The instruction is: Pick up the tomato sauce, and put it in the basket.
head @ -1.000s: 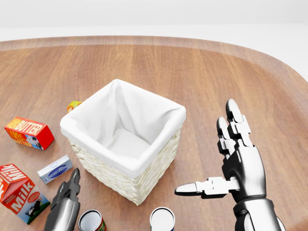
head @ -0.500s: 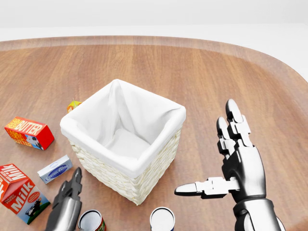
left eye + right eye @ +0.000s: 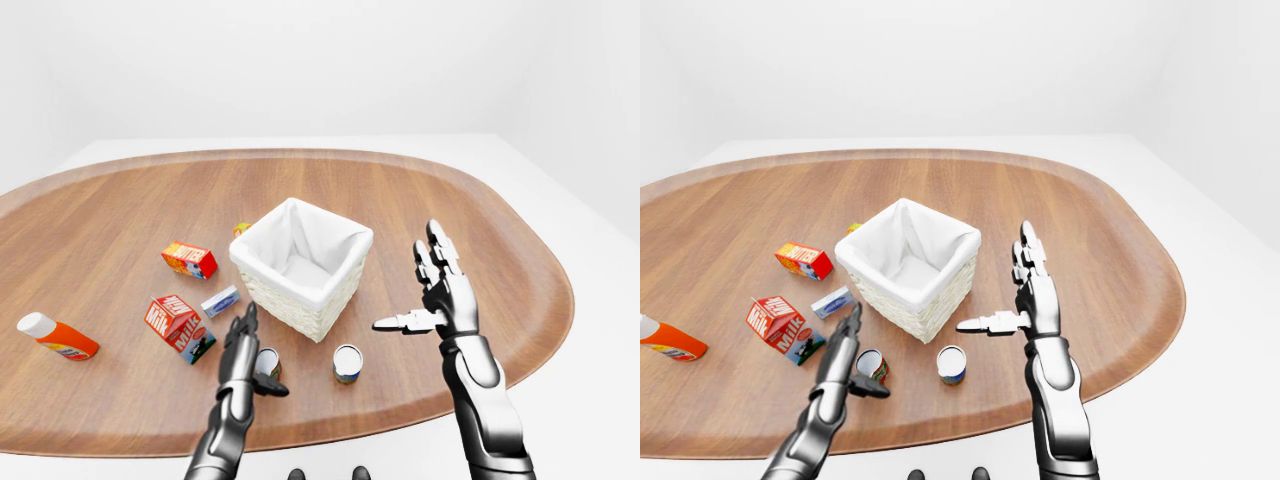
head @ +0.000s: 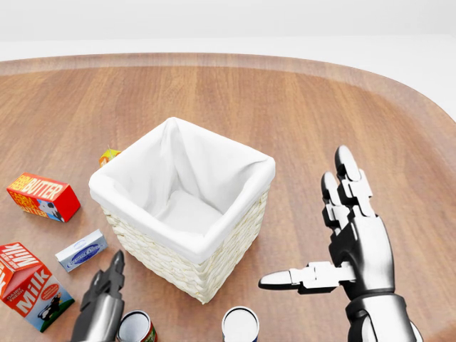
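Observation:
The tomato sauce can (image 3: 266, 364), red-labelled with a white top, stands on the wooden table near the bottom edge; it also shows in the head view (image 4: 135, 328). The wicker basket (image 3: 335, 290) with a white liner stands up and to the right of it, empty. My left hand (image 3: 256, 346) is open, fingers upright just to the left of the can and thumb reaching below it, not closed round it. My right hand (image 3: 410, 282) is open and empty, palm facing left, raised to the right of the basket.
A second can (image 3: 347, 362) with a blue label stands right of the tomato sauce. A milk carton (image 3: 175, 322), a small blue-white box (image 3: 220, 301), a butter box (image 3: 189, 259) and an orange bottle (image 3: 58, 338) lie at left. The table edge (image 3: 330, 430) is close below.
My left hand has crept a little to the right, closer to the tomato sauce can. The right hand, the basket and the cans have not moved.

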{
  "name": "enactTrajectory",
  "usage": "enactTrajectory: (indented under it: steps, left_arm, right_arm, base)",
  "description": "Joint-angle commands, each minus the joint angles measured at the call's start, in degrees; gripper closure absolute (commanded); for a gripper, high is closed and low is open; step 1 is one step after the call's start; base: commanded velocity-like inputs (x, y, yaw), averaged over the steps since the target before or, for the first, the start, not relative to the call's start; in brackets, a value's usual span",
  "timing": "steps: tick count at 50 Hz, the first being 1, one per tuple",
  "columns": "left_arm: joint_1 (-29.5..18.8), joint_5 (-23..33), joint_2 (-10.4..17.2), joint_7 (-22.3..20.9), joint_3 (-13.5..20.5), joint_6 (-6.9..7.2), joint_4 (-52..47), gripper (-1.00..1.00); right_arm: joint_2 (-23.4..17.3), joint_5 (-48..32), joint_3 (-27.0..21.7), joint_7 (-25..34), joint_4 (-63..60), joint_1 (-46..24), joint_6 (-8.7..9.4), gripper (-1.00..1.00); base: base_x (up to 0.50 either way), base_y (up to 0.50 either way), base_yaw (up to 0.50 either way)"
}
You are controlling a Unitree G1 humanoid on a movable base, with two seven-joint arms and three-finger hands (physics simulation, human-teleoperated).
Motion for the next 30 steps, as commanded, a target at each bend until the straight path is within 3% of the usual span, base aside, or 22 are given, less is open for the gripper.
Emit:
enactTrajectory:
  steps: [1,30]
  left_arm:
    - [-0.2,0.0,0.0,0.4,-0.2,0.0,1.4,-1.0]
    - [-0.4,-1.0,0.2,0.1,0.2,0.0,2.4,-1.0]
  right_arm:
    - [0.0,0.0,-0.1,0.0,0.3,-0.1,0.0,-1.0]
    - [0.0,0.0,-0.1,0.1,1.2,-0.3,0.0,-1.0]
  base:
    - [0.0,0.0,0.0]
    - [0.0,0.0,0.0]
